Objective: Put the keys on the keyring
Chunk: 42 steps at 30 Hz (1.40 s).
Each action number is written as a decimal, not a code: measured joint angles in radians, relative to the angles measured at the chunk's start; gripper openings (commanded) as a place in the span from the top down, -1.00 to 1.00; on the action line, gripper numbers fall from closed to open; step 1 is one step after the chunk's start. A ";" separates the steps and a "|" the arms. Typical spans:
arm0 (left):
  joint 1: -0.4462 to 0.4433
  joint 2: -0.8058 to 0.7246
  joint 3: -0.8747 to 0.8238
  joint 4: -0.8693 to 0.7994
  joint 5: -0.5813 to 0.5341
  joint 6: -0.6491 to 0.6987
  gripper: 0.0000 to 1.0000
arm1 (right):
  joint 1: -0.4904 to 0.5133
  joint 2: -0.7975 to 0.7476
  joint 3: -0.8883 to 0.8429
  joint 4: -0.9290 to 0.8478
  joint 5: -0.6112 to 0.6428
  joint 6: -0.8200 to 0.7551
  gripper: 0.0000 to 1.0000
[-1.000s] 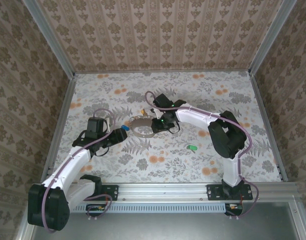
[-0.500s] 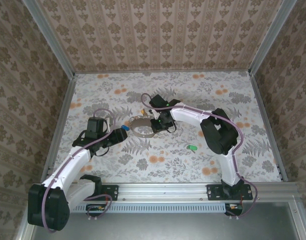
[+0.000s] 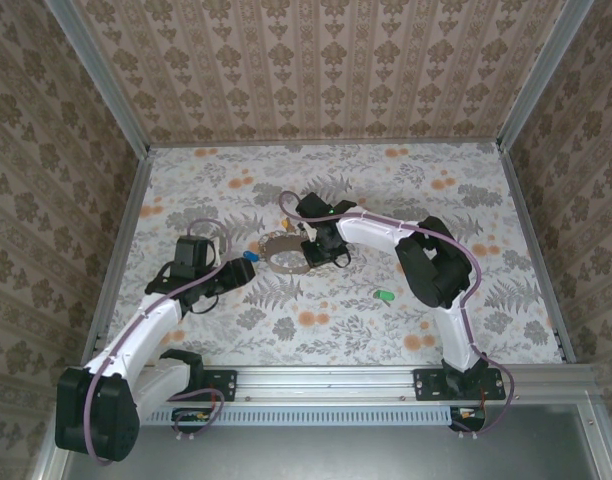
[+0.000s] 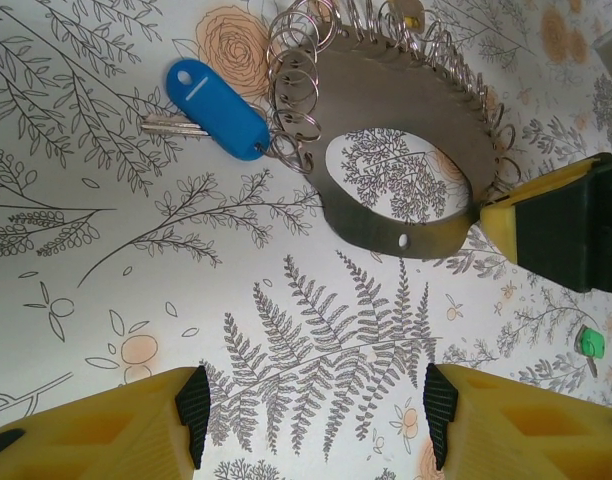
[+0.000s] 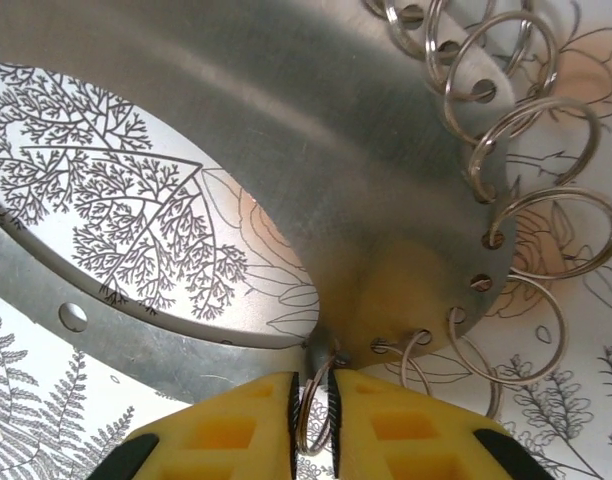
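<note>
At mid-surface, keyring (image 4: pixel 371 228) status? (JL)
Right hand (image 5: pixel 313 400) closing on one split ring (image 5: pixel 301 425) at its right edge. Left hand (image 4: pixel 316 425), fingers apart, hovers near-left. Blue key (image 4: pixel 218 108) just left of keyring; green key (image 3: pixel 383 294) apart, near-right. (MK)

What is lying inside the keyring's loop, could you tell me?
Bare fern-print table shows inside the keyring, with nothing lying on it. Whatever is under the metal band itself is covered.

The left arm (image 3: pixel 136 335) and right arm (image 3: pixel 381 230) are white shells between bulky black joints, each with a purple cable looping alongside. The left gripper (image 4: pixel 316 425) has blocky yellow pads edged in black at 6 o'clock. The right gripper (image 5: pixel 313 400) has matching yellow pads with moulded recesses.
</note>
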 measured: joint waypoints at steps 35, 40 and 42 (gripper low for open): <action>-0.372 -0.102 -0.025 0.322 0.200 1.135 -0.37 | -0.171 -0.288 -0.196 -0.025 -0.756 0.445 1.00; -0.418 -0.059 -0.025 0.327 0.131 1.301 -0.30 | -0.171 -0.356 -0.241 0.033 -0.826 0.558 1.00; -0.428 -0.050 -0.026 0.345 0.108 1.347 -0.24 | -0.171 -0.377 -0.259 0.053 -0.843 0.600 1.00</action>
